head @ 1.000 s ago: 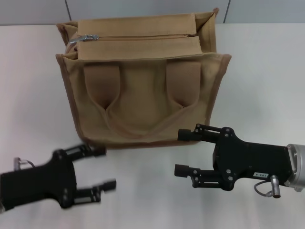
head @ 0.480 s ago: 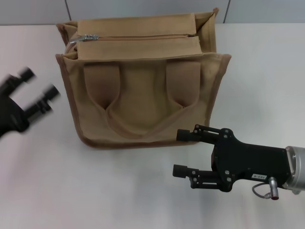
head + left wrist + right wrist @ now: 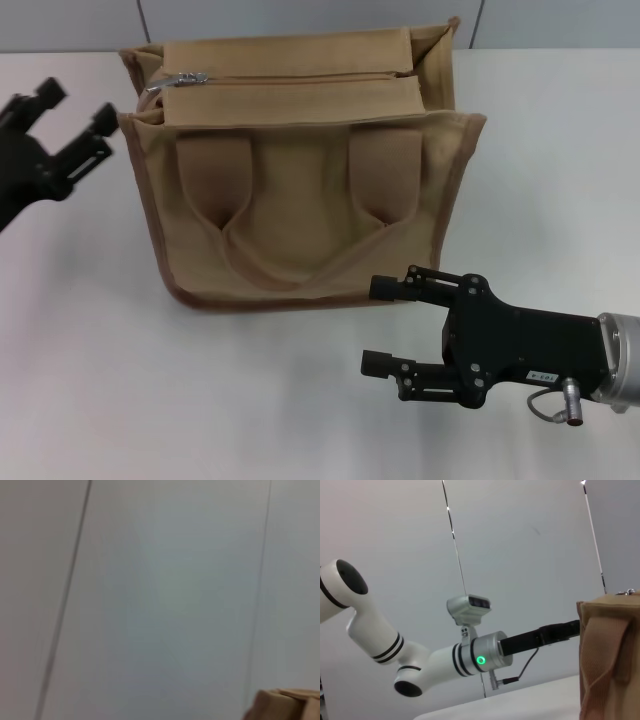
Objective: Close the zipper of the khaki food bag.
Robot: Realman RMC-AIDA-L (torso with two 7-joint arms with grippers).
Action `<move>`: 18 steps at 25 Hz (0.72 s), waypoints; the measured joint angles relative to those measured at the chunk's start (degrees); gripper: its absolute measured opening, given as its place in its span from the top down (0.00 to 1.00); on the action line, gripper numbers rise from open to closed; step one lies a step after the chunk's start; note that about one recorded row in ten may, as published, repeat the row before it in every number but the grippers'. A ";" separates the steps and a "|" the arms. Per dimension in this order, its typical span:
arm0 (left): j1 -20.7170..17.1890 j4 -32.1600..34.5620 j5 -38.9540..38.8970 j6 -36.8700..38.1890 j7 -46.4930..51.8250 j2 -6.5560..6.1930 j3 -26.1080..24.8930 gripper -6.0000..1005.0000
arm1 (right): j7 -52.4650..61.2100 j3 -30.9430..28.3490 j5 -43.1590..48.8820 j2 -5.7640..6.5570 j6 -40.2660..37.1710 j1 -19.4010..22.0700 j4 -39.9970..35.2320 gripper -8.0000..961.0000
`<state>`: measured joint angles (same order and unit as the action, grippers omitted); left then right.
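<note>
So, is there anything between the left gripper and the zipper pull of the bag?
In the head view only bare white table and the bag's corner edge separate the open left gripper from the zipper's pull tab on the khaki food bag.

A plain white table (image 3: 250, 400) fills the floor of the scene, running from six o'clock up to a straight back edge near twelve. Behind it stands a pale grey panelled wall (image 3: 300, 18), with thin vertical seams (image 3: 455, 545) dividing it; one seam sits near eleven o'clock, another near one
</note>
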<state>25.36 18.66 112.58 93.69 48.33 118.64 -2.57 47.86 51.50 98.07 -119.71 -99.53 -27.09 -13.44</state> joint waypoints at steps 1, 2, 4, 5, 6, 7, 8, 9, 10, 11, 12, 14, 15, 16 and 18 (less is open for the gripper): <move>0.38 0.00 0.00 -0.16 0.00 0.01 1.02 0.28 | -0.01 -0.01 0.00 0.00 0.02 0.11 0.00 0.21; 0.71 0.05 0.02 -0.10 0.00 0.02 2.61 0.28 | -0.02 -0.01 0.00 0.00 0.02 0.19 0.00 0.21; 1.21 0.73 -0.26 0.93 -0.56 0.00 7.53 0.29 | -0.11 0.00 0.00 -0.01 0.04 0.30 0.01 0.21; 1.21 0.73 -0.26 0.93 -0.56 0.00 7.53 0.29 | -0.11 0.00 0.00 -0.01 0.04 0.30 0.01 0.21; 1.60 0.95 -0.91 1.89 -1.26 0.06 8.87 0.29 | -0.38 0.00 0.00 -0.06 0.04 0.38 0.14 0.21; 1.83 0.89 -1.42 2.16 -1.43 0.11 8.90 0.30 | -0.53 0.00 0.00 -0.06 0.04 0.39 0.22 0.21; 1.83 0.89 -1.42 2.16 -1.43 0.11 8.90 0.30 | -0.53 0.00 0.00 -0.06 0.04 0.39 0.22 0.21; 2.07 0.73 -2.14 2.33 -1.51 0.13 8.79 0.30 | -0.62 0.00 0.00 -0.06 0.04 0.40 0.31 0.21; 2.25 0.42 -3.19 2.35 -1.52 0.15 8.79 0.30 | -0.69 0.00 0.00 -0.07 0.04 0.40 0.40 0.21; 2.46 -0.07 -4.71 2.49 -1.53 0.15 8.95 0.31 | -0.69 0.00 0.00 -0.08 0.04 0.37 0.56 0.21; 2.46 -0.07 -4.71 2.49 -1.53 0.15 8.95 0.31 | -0.69 0.00 0.00 -0.08 0.04 0.37 0.56 0.21; 2.60 -0.76 -5.83 2.61 -1.53 0.15 8.98 0.31 | -0.69 0.00 0.00 -0.09 0.09 0.37 0.70 0.21; 2.63 -1.06 -6.31 2.59 -1.53 0.14 8.98 0.31 | -0.69 0.00 0.00 -0.09 0.18 0.38 0.75 0.21; 2.69 -1.46 -6.97 2.35 -1.54 0.16 8.99 0.32 | -0.69 0.00 0.00 -0.09 0.36 0.40 0.79 0.21; 2.69 -1.53 -7.15 2.20 -1.55 0.18 9.14 0.32 | -0.69 0.00 0.00 -0.09 0.85 0.41 0.90 0.21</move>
<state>28.06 17.13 105.43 95.89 46.78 118.81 6.58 47.16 51.50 98.07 -119.80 -98.67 -26.68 -12.54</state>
